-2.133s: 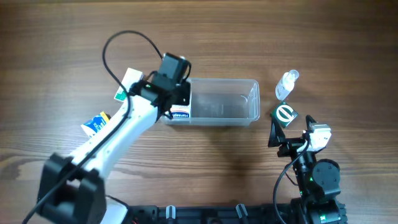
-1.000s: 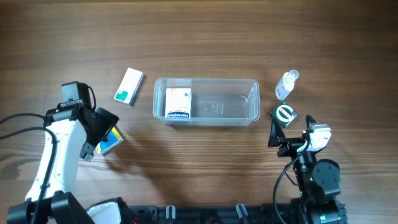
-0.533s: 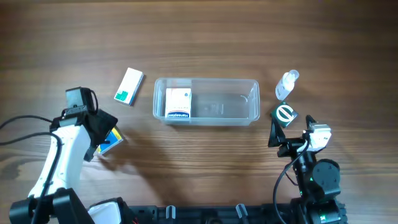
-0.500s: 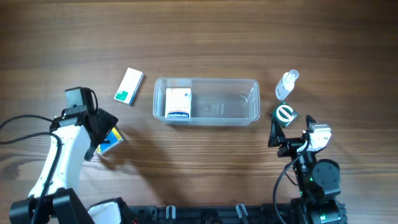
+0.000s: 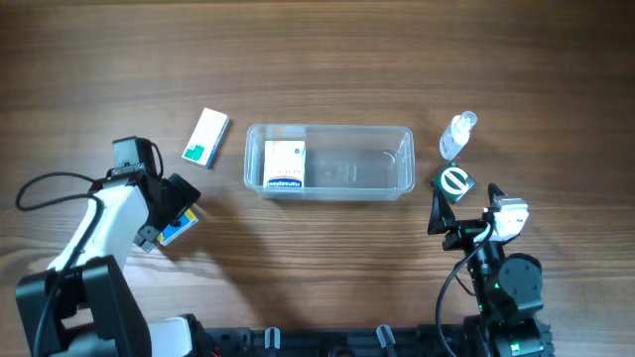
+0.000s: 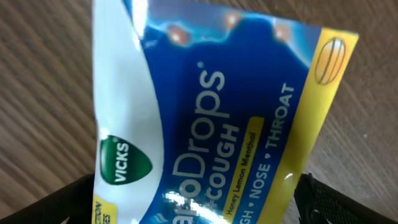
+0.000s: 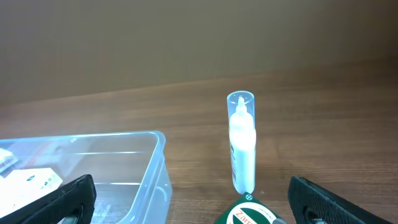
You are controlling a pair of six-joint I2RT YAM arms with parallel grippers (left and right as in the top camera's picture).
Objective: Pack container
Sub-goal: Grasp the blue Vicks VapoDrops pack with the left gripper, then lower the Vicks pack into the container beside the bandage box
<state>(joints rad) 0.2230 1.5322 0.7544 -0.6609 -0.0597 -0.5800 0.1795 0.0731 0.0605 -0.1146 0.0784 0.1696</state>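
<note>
The clear container [image 5: 347, 128] lies mid-table with a white box [image 5: 284, 165] in its left end. My left gripper [image 5: 171, 210] is open and straddles a blue and yellow cough-drop pack [image 5: 179, 227] at the left. That pack [image 6: 211, 118] fills the left wrist view, with a dark fingertip [image 6: 65, 200] at each lower corner. My right gripper [image 5: 463, 204] is open, low at the right, just behind a green box [image 5: 455, 182]. In the right wrist view the green box [image 7: 249, 215] sits between the wide fingers, apart from them, with the container [image 7: 124, 158] at left.
A small clear bottle [image 5: 457, 134] lies right of the container, and it shows ahead of the green box in the right wrist view [image 7: 242, 146]. A white and green box [image 5: 205, 137] lies left of the container. The left arm's cable loops over the table's left edge.
The left arm has left the container's left end, where the white box now lies, and swung left down onto the cough-drop pack. The right arm has not moved.
</note>
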